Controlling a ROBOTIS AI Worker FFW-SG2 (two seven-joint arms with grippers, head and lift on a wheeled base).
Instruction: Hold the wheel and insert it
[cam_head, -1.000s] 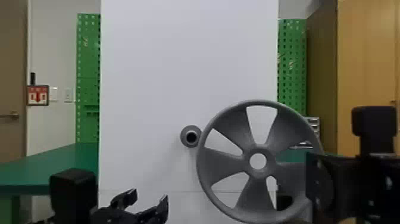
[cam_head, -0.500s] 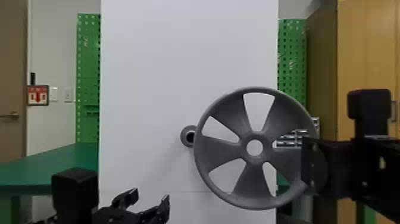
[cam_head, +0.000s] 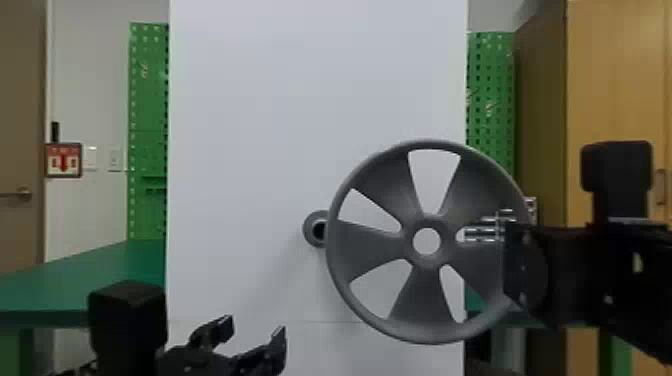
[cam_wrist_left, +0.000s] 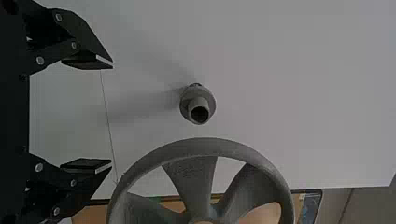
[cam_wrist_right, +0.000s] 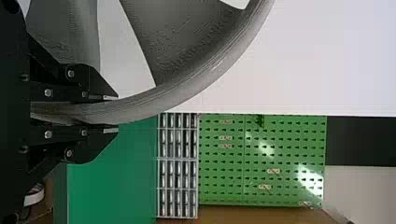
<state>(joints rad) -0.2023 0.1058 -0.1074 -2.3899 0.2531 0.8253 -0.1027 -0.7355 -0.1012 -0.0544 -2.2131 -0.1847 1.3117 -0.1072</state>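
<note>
In the head view my right gripper (cam_head: 520, 270) holds the grey five-spoked wheel (cam_head: 370, 250) by its right rim, in front of the white panel. The right wrist view shows the rim (cam_wrist_right: 187, 88) clamped between the two fingers of my right gripper (cam_wrist_right: 112, 114). A grey round peg (cam_head: 314, 229) sticks out of the panel, just left of the wheel and partly behind its rim. My left gripper (cam_head: 255, 330) is at the lower left, open and holding nothing. In the left wrist view, the peg (cam_wrist_left: 198, 105) stands apart from the wheel (cam_wrist_left: 196, 149), beyond my left gripper (cam_wrist_left: 112, 114).
The tall white panel (cam_head: 280, 100) stands at the centre. Behind it are green tables (cam_head: 110, 265), green pegboards (cam_head: 490, 90) and a wooden cabinet (cam_head: 615, 75). A metal drawer rack (cam_wrist_right: 177, 163) shows beside the pegboard in the right wrist view.
The right arm has raised the wheel and carried it slightly left, so its rim now overlaps the peg's right side in the head view. My left gripper has barely moved.
</note>
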